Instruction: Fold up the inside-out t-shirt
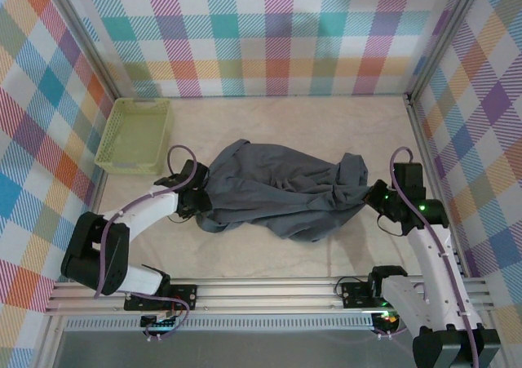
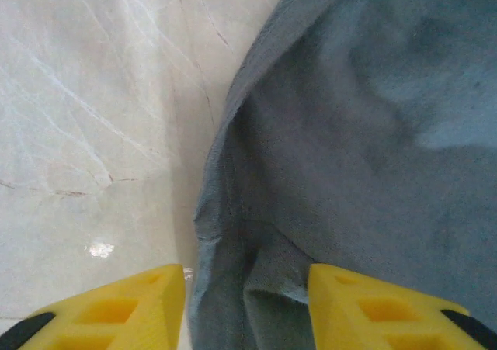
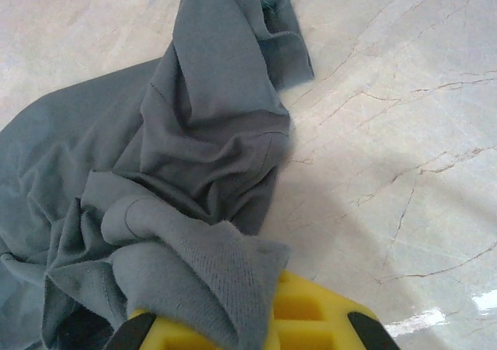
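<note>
My right gripper is clenched on a bunched corner of the crumpled slate-grey cloth t-shirt lying on the pale marbled table, my left gripper parted astride its opposite edge.

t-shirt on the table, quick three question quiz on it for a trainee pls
1. True or false: the t-shirt lies flat and smoothly spread on the table.
2. Where does the basket sit? A: far left corner of the table, apart from the shirt. B: near right corner. C: on top of the shirt.
3. Which arm's fingers are shut on the cloth?

Key
1. False: it is bunched and wrinkled, stretched across the middle.
2. A.
3. The right fingers, with cloth gathered over them. The left fingers stand apart, astride the shirt's left edge.
</note>
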